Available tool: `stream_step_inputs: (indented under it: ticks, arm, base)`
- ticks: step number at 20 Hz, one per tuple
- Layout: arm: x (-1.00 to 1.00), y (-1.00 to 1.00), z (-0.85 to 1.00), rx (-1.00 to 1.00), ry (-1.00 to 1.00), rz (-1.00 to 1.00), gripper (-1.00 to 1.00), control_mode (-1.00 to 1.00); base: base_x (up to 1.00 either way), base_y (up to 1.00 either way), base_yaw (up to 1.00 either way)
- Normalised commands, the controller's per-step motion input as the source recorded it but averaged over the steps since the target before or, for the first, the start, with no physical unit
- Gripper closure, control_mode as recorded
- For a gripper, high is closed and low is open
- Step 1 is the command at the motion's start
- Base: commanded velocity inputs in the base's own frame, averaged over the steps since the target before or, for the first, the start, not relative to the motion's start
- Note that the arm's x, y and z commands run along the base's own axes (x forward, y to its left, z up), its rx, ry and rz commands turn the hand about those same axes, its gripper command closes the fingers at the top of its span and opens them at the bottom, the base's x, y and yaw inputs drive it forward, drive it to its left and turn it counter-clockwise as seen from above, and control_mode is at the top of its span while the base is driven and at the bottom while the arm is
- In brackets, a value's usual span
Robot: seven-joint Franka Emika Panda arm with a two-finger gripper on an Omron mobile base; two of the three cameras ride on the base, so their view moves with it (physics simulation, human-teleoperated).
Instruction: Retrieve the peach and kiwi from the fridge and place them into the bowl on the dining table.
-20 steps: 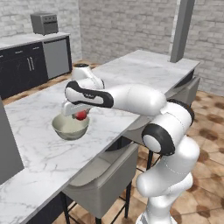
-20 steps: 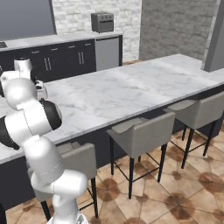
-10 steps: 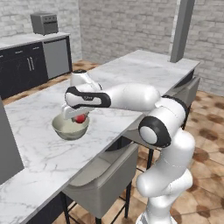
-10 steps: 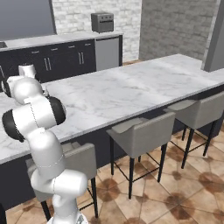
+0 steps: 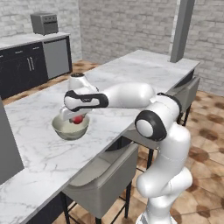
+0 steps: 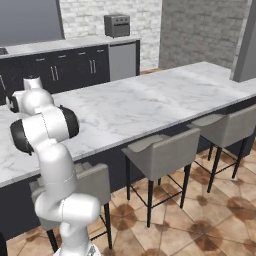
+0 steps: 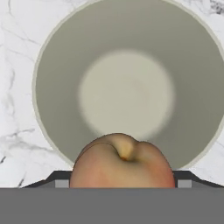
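Gripper [image 5: 77, 117] pinches the peach [image 7: 122, 161] above the bowl [image 7: 57, 78]'s near wall; early release could bounce it onto the dining table [image 5: 109, 81].

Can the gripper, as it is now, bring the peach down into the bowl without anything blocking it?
Probably yes. The gripper holds the peach right above the bowl, whose inside looks empty, so nothing seems to stand between them.

The peach [image 7: 122, 162], smooth and reddish-orange with its stem dimple facing the hand camera, sits over the near part of the bowl [image 7: 61, 65]. The bowl is round, pale beige-green and upright, with nothing lying on its lighter flat bottom. It stands on the white, grey-veined dining table [image 5: 131, 70], toward its left part.
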Motion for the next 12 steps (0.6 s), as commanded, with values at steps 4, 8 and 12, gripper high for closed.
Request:
stream_step_inputs:
  ticks: [4, 8, 12]
  arm:
    - [0.33, 0.17, -0.11, 0.0, -0.01, 0.0, 1.0, -1.0]
    - [0.32, 0.15, -0.19, 0.0, 0.0, 0.0, 1.0, -1.0]
    - [0.3, 0.14, -0.26, 0.0, 0.0, 0.0, 1.0, -1.0]
  base:
    - [0.0, 0.0, 0.0]
    - [0.0, 0.0, 0.0]
    - [0.0, 0.0, 0.0]
